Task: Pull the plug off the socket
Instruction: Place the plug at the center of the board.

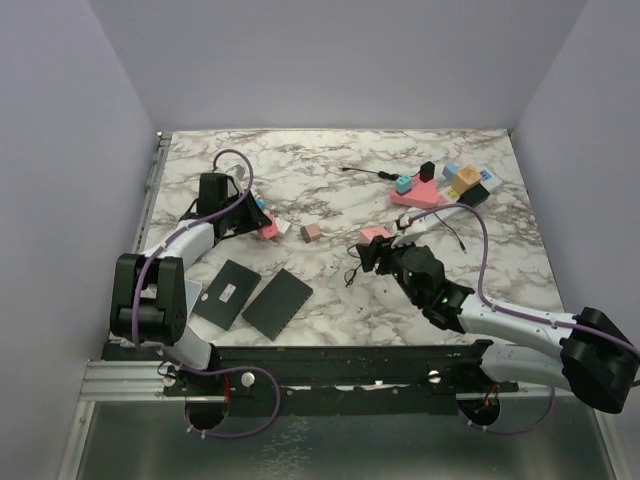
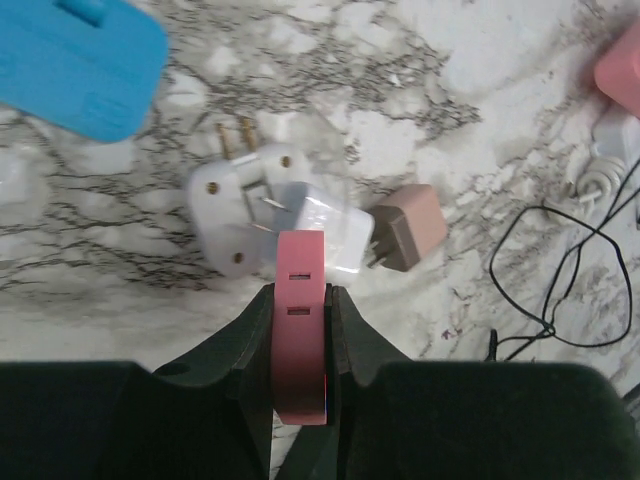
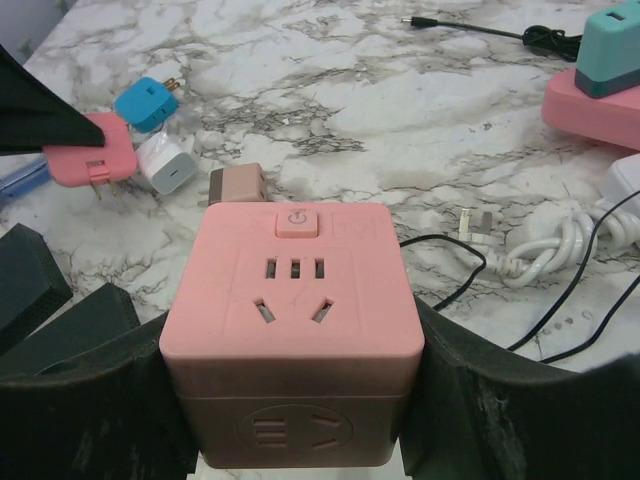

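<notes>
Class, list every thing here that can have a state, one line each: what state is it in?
left tool, shut on the pink plug
pink plug, gripped, clear of any socket
right tool, shut on the pink cube socket
pink cube socket, gripped, top outlets empty
white adapter, lying loose, prongs bare
teal plug, sitting on a pink base
white cable, bundled, plug end free

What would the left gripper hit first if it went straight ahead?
Probably the white adapter lying just ahead of the pink plug that the left gripper holds; it might pass above it, since height is unclear.
</notes>
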Controlling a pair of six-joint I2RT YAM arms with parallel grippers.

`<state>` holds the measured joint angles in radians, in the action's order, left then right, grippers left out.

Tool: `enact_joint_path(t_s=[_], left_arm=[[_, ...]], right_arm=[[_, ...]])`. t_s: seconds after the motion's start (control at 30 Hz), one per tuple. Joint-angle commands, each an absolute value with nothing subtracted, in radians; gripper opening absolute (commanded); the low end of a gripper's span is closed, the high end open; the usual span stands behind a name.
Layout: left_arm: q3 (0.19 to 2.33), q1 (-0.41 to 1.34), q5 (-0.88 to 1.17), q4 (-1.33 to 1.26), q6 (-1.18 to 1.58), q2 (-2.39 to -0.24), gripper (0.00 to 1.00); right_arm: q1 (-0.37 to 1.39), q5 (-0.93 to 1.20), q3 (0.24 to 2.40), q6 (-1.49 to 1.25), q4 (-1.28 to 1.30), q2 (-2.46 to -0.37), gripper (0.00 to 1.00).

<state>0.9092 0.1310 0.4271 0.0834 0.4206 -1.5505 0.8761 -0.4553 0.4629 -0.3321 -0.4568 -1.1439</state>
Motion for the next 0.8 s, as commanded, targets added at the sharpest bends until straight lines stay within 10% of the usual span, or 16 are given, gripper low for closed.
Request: enact_joint_path(t_s=[0.0, 0.33, 0.77], left_arm=[[0.937, 0.049, 0.433, 0.105, 0.405, -1.597, 0.00], [0.956, 0.009, 0.451, 0.108, 0.423, -1.712, 0.05], [0.985, 0.009, 0.333, 0.178, 0.404, -1.701, 0.68]], right_arm=[[0.858, -0.438, 0.421, -0.362, -0.449, -1.072, 0.01], [0.850, -0.433, 0.370, -0.382, -0.446, -1.013, 0.01], [0.848, -0.400, 0.370, -0.408, -0.454, -1.045, 0.01]])
